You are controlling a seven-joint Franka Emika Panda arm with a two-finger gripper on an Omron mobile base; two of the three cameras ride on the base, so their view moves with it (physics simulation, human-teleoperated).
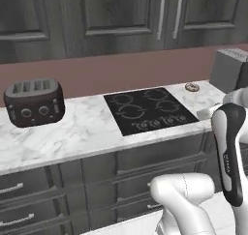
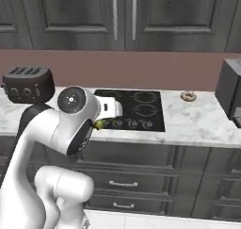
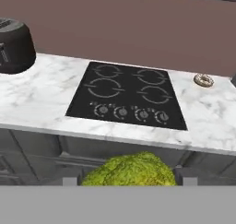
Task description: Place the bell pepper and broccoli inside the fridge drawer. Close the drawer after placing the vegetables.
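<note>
Marble counter (image 3: pixel 41 98) with a black cooktop (image 3: pixel 126 95) runs across, dark toaster (image 1: pixel 35 102) at its left end and a small donut (image 3: pixel 203 79) to the right of the cooktop. Hard to see much of the gripper (image 3: pixel 127 180): its fingertips barely poke up at the bottom of the hand view, and in the right base view the arm covers most of it. The jaws sit partly apart, clamped on the broccoli (image 3: pixel 130 171), held up in front of the counter's edge.
</note>
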